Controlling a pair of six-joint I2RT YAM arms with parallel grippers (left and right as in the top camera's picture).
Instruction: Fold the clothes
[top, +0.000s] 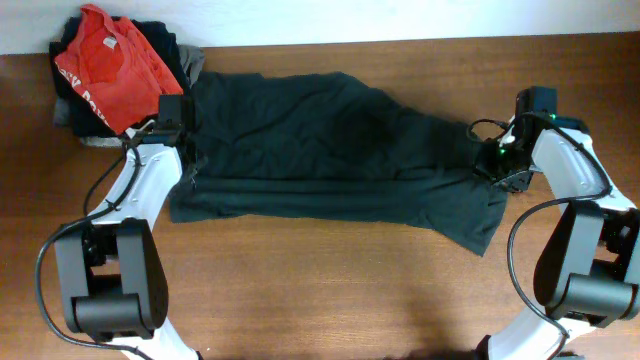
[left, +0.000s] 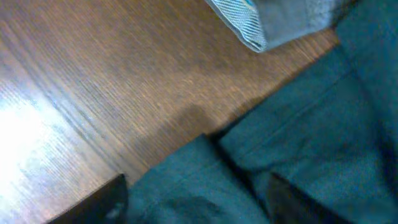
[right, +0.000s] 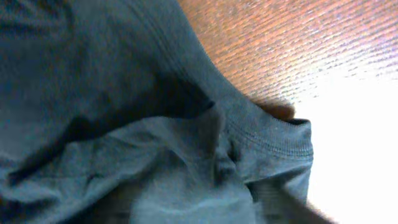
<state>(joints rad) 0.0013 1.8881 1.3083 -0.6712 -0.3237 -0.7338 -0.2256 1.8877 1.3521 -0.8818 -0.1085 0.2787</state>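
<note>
- Landmark: the clothes (top: 330, 150), dark and wrinkly, lay stretched lengthwise on the table (top: 330, 290) betw. the two arms. The near long edge looked doubled over, so the fold was prob. only partway.
- Off the clothes' upper-left end sat a red T-shirt (top: 110, 70) on a stack, w/ a grey folded garment (top: 195, 62) just beside the dark cloth's corner. The wrist view showed only a strip of wood betw. them. Risk: a sweep at that end could snag or drag the stack.
- At the clothes' left edge hung the left gripper (top: 188, 160). Its fingers looked spread in the wrist view, w/ cloth betw. them and nothing pinched. Risk: closing there might catch one layer only, or two hems at once, and skew the fold.
- Mid-clothes was lightly creased. Risk: creases get locked in if it is folded w/o smoothing.
- At the clothes' right end sat the right gripper (top: 497, 160), over a stitched hem. Its fingers were spread. Risk: the lower-right corner of the clothes stuck out past the rest, so the ends might not line up. Uneven pulls by the 2 arms would twist it.
- Writing: the red T-shirt had white print, partly hidden and unreadable, plus a small pale neck tag too small to read.
- No label or print showed on the clothes in any view.
</note>
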